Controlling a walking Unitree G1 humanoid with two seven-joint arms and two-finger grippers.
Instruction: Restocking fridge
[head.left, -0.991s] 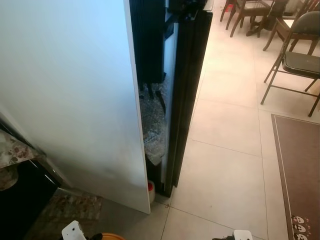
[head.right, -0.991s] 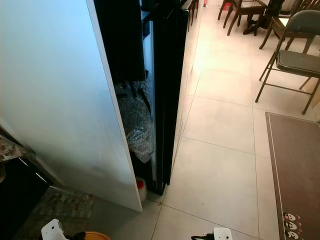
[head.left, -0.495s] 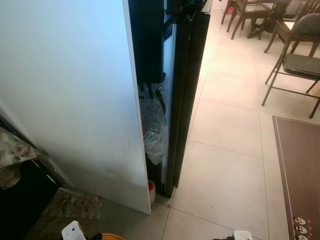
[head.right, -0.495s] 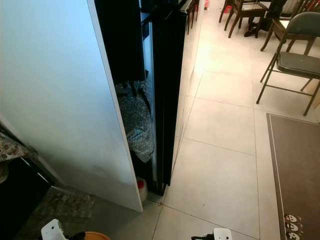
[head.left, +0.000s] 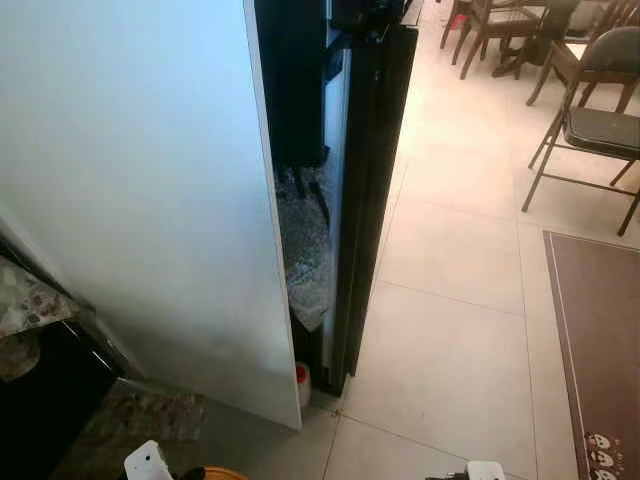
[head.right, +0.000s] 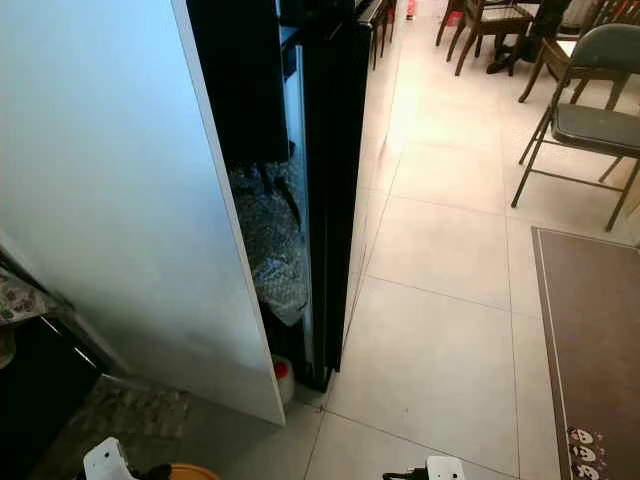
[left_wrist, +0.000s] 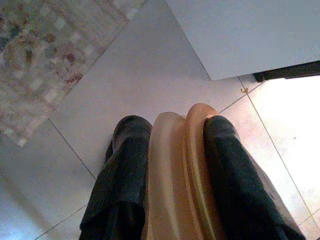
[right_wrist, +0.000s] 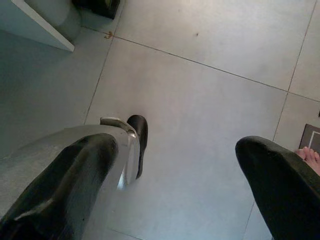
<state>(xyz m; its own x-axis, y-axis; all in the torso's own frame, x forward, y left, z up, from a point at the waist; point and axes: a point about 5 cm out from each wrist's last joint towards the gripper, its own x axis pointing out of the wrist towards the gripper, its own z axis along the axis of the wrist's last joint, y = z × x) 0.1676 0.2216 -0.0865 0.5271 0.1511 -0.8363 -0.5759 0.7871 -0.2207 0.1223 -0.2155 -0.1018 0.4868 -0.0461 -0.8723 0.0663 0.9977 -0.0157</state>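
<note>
- White panel (head.left: 140, 200) on the left is seen almost unchanged over the last second; only a slight camera shift is noted, so no progress toward the fridge interior is judged.
- Patterned counter edge (head.left: 25, 300) is seen at far left, low, with a dark cabinet front beneath it.
- Left gripper (left_wrist: 172, 175) is held low over the tiled floor (head.left: 450, 300), its fingers (left_wrist: 125, 170) closed on a tan and orange container (left_wrist: 185, 165), which looks like two stacked rims; contents cannot be told.
- Same container's orange rim (head.left: 212, 473) is seen at the bottom edge of the left eye view, well apart from the fridge.
- Black fridge (head.left: 370, 150) is seen edge-on past the panel; whether its door is open cannot be told.
- Bubble wrap (head.left: 305, 250) is stuffed in the gap between panel and fridge, with a small red-capped bottle (head.left: 301, 378) on the floor below.
- Right gripper (right_wrist: 180, 170) is spread wide and holds nothing, with a metal part seen beside one finger.
- Bare toes of a person (right_wrist: 309, 157) are seen at the frame edge.
- Rug (head.left: 600, 350) and chairs (head.left: 590, 110) lie to the right.
</note>
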